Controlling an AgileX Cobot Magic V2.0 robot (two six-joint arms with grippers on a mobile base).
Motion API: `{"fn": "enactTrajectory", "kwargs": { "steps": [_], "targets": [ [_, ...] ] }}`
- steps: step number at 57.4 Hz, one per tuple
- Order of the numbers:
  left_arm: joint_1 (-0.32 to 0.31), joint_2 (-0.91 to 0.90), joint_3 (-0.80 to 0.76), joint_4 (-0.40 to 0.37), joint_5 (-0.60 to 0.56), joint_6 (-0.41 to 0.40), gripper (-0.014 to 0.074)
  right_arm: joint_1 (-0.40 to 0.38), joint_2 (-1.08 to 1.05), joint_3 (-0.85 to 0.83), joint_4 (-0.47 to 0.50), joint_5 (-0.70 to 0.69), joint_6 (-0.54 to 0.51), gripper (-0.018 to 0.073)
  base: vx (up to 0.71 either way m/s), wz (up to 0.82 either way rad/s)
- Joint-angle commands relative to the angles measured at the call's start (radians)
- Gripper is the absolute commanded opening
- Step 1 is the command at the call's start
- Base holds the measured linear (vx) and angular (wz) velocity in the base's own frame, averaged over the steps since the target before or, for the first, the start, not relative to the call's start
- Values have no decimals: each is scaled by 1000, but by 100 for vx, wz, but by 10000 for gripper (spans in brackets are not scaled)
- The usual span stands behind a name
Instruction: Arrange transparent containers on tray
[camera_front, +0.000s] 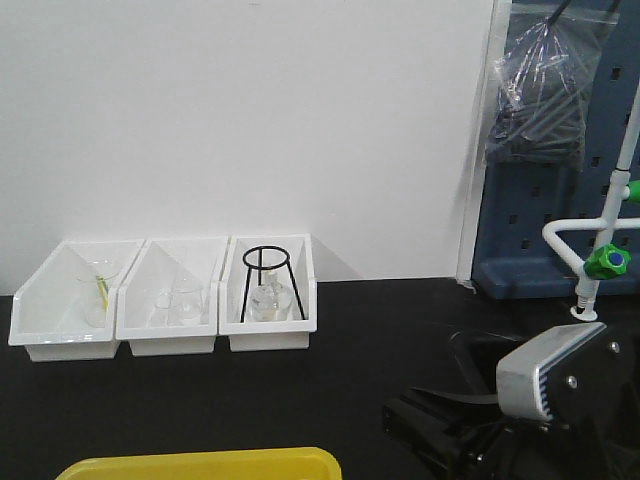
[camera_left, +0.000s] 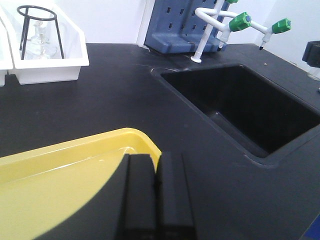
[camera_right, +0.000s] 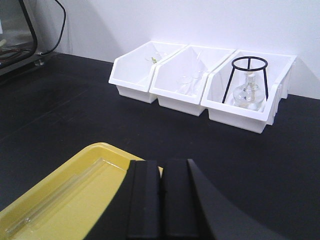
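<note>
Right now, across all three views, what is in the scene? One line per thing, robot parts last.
Tray: one, yellow, near edge of the counter.
Tube: one, clear, lying in the tray.
Bins: three, white, in a row by the wall.
Beakers: clear, in the left and middle bins.
Tripod: one, black, in the right bin, over a clear flask.
Counter: one, black.
Sink: one, black, set into the counter.
Taps: white with green knobs, behind the sink.
Pegboard: blue, beside the taps.
Left claw: black, shut, over the tray.
Right claw: black, shut, to the right of the tray.
</note>
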Motion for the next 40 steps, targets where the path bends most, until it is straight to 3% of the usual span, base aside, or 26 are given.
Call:
{"fn": "enactTrajectory", "kwargs": {
  "steps": [1, 4, 7, 9, 11, 14, 19, 22, 26, 30, 32, 35, 40],
  "targets": [
    [-6, 1, -27, 54, 13, -6, -3, -2, -19, -28, -12, -95, -10, -13, 0, 0],
    [-6, 1, -27, 3, 29, 35, -3, -2, -19, -28, -12, -95, -10, -13, 0, 0],
    [-6, 1, -27, -121, 64, 173, -3, -2, -19, -28, -12, -95, -10, -13, 0, 0],
    [-6, 1, -27, -242, 82, 279, -3, -2, -19, -28, -12, -95, -10, -13, 0, 0],
    [-6, 1, -27, -426, 122, 513, -3, -2, -19, -28, -12, -95, -10, -13, 0, 0],
    [-6, 1, -27, -687, 173, 790, -3, -2, -19, -28, -12, -95, -10, -13, 0, 0],
    [-6, -2, -28, -1249, 317, 1315, -3, -2, -19, -28, -12, -95, -10, -12, 0, 0],
    [-6, -2, -28, -1528, 405, 1620, -3, -2, -19, -28, -12, -95, -10, -12, 0, 0],
    [-6, -18, -23, -1775, 522, 1950, -3, -2, -19, -28, -12, -95, -10, -12, 0, 0],
    [-6, -89, 2, -1909, 607, 2192, -3, -2, -19, -28, -12, -95, -10, -12, 0, 0],
    [-6, -150, 25, -1939, 623, 2253, -3, -2, -19, -28, -12, -95, -10, -12, 0, 0],
    [-6, -227, 76, -1941, 628, 2281, -3, -2, -19, -28, -12, -95, -10, -12, 0, 0],
    [2, -372, 168, -1918, 615, 2239, -3, -2, -19, -28, -12, -95, -10, -12, 0, 0]
  ]
}}
